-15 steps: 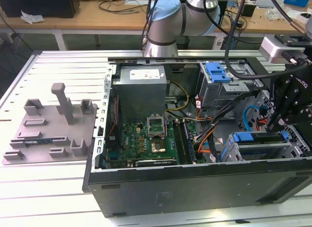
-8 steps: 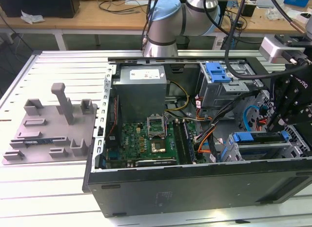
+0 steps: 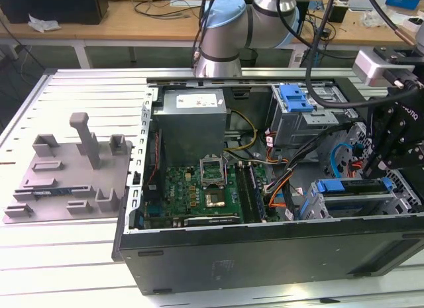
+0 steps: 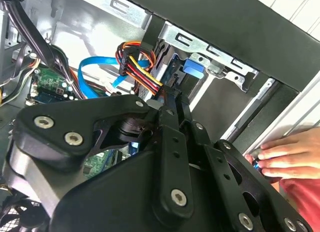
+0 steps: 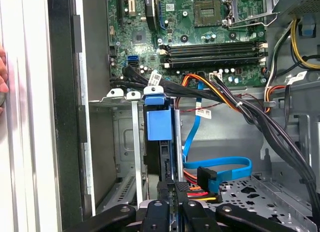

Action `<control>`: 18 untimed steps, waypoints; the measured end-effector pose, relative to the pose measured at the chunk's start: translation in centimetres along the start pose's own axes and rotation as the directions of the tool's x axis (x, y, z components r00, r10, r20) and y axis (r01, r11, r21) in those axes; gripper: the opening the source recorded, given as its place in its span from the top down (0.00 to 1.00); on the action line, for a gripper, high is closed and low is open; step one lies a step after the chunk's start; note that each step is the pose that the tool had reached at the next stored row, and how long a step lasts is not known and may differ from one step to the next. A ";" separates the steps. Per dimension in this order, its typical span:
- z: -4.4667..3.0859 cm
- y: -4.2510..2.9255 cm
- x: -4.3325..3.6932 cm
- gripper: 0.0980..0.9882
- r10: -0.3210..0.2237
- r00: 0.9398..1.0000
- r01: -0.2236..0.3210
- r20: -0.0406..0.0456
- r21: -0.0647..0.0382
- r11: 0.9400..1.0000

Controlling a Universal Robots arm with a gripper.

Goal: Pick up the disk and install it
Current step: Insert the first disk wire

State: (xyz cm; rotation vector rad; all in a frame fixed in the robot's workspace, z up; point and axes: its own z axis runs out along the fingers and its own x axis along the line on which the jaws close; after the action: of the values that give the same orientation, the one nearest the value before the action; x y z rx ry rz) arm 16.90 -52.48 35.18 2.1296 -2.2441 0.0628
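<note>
Hovering over the drive cage (image 3: pixel 361 195) at the exterior view's right, the gripper (image 5: pixel 170 204) had its fingers closed on the disk (image 5: pixel 161 127), standing edge-on in its slot, apparently mid-installation and needing a straight push home.

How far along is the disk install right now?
Done: the disk is already standing on edge inside a slot of the drive cage, with its blue bracket showing. In hand: the gripper sits right at the disk's near end. Left: I can't tell whether the disk is fully seated or has been let go.
</note>
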 end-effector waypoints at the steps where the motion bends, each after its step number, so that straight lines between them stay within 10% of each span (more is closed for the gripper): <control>1: 0.01 0.00 0.03 0.92 0.000 1.000 0.000 0.003 0.000 1.000; 9: 0.04 -0.04 0.53 0.92 0.000 1.000 0.000 0.024 -0.001 1.000; 18: 0.16 -0.11 0.57 0.92 0.000 1.000 0.000 0.029 -0.001 1.000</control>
State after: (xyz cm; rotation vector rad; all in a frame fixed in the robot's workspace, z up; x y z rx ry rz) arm 16.99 -53.06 35.05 2.1435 -2.2587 0.0309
